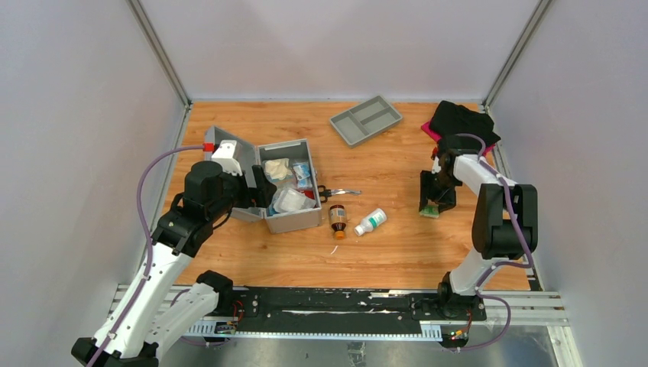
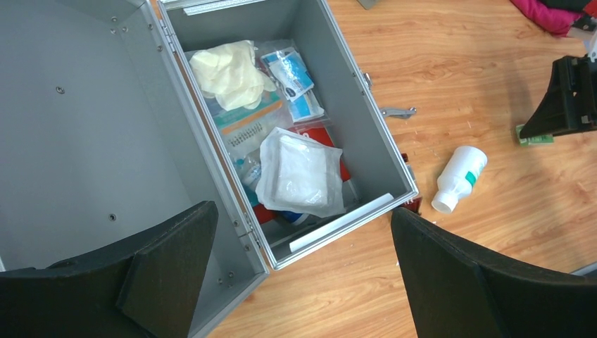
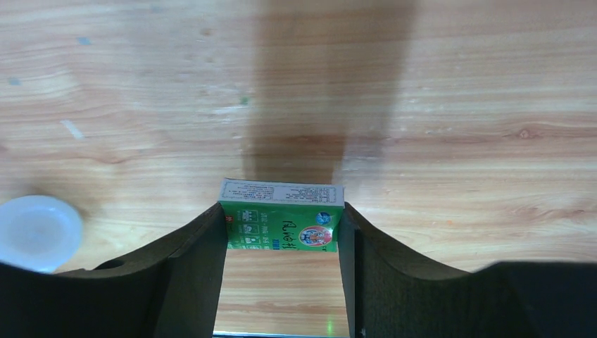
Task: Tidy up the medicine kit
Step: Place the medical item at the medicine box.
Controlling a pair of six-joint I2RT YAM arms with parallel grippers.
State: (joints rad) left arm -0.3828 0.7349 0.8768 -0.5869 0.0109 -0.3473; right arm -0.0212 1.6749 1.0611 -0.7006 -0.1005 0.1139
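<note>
While the left end effector (image 2: 301, 211) hangs released, fingers wide, over the open medicine kit (image 1: 294, 220), the right end effector (image 1: 430, 200) is clenched on a small green box (image 3: 281, 227), low at the right side of the bench (image 1: 397, 256). Kit sits left of centre, lid swung back to the left. Inside: cream gloves (image 2: 229, 74), white gauze pack (image 2: 299, 172), other sachets. Near its right wall lie a brown bottle (image 1: 338, 219) and a white bottle (image 1: 370, 222). Grey compartment tray (image 1: 365, 120) sits at the far edge, well apart.
</note>
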